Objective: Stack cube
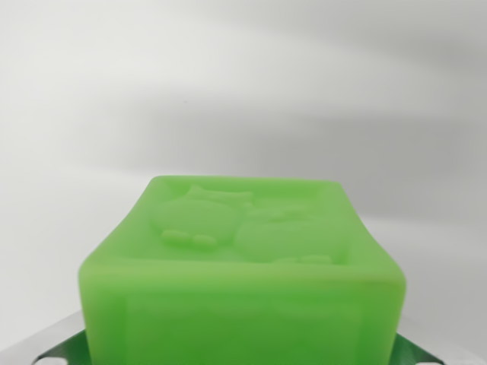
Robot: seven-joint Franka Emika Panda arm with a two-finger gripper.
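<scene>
A green cube point(242, 258) fills the lower half of the wrist view, very close to the camera. Its top face carries raised animal-like figures. My gripper point(243, 351) holds it from both sides. Only slivers of the fingers point(47, 346) show at the bottom corners, pressed against the cube's left and right faces and reflecting green. The cube's underside, and whatever lies beneath it, is hidden. No second cube is in sight.
Behind the cube there is only a blurred white and grey surface point(243, 84) with soft shadows.
</scene>
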